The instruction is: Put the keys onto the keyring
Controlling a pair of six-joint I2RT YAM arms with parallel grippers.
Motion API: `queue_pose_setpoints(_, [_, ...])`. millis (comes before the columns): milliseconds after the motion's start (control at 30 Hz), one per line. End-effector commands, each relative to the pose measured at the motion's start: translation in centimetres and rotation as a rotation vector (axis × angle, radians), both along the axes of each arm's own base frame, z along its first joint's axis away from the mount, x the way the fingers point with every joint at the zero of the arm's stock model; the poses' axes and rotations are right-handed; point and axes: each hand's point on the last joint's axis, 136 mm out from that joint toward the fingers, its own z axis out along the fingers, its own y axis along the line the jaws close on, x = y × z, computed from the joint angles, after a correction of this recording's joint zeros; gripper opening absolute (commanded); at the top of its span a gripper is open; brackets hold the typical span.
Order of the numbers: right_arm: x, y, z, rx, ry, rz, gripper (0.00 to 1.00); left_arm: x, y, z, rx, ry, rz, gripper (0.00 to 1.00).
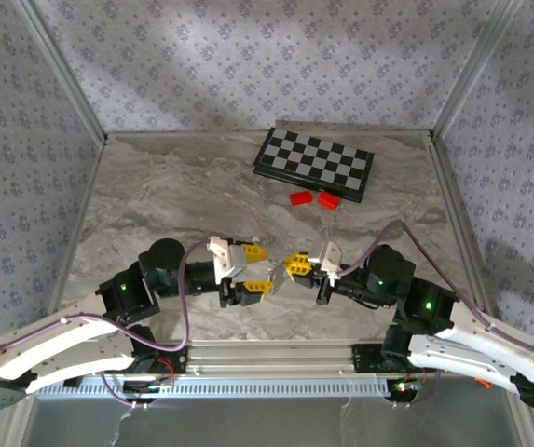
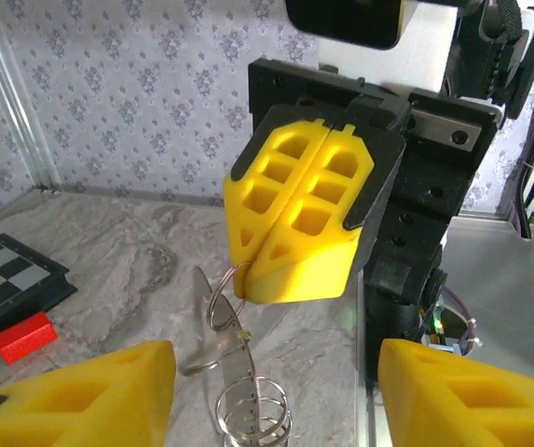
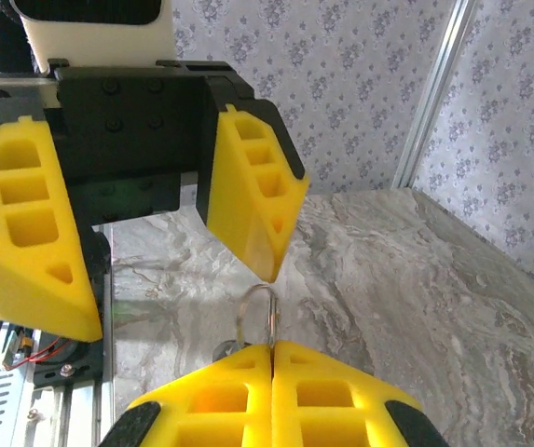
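Note:
My right gripper (image 1: 294,265) (image 3: 271,349) is shut on a thin silver keyring (image 3: 272,318), which pokes out past its yellow fingertips. In the left wrist view the keyring (image 2: 211,307) hangs from those shut fingers (image 2: 299,214) above the table. A flat silver key (image 2: 238,372) dangles from it, with a bunch of further silver rings (image 2: 253,414) below. My left gripper (image 1: 263,269) (image 2: 276,363) faces the right one. It is open, its yellow fingers (image 3: 29,233) standing either side of the hanging key without touching it.
A folded chessboard (image 1: 313,163) lies at the back right of the marble table (image 1: 155,205), with two red blocks (image 1: 301,197) (image 1: 328,199) in front of it. Aluminium posts and patterned walls enclose the table.

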Motion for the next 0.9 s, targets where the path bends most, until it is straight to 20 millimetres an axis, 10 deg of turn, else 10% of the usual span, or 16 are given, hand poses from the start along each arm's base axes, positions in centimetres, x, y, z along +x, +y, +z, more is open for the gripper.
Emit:
queue_pose_setpoints(0, [0.1, -0.4, 2.7, 0.055, -0.039, -0.014, 0.00, 0.3, 0.2, 0.2, -0.005, -0.001, 0.024, 0.63])
queue_pose_setpoints(233, [0.2, -0.5, 2.7, 0.051, -0.032, -0.025, 0.00, 0.6, -0.1, -0.3, 0.030, -0.019, 0.027, 0.77])
queue_pose_setpoints(467, [0.3, -0.6, 2.0, -0.018, -0.029, -0.027, 0.00, 0.5, 0.9, 0.7, 0.072, -0.054, 0.044, 0.52])
queue_pose_setpoints(867, [0.1, 0.2, 0.1, -0.246, 0.004, -0.004, 0.00, 2.0, 0.5, 0.2, 0.204, -0.097, 0.090, 0.42])
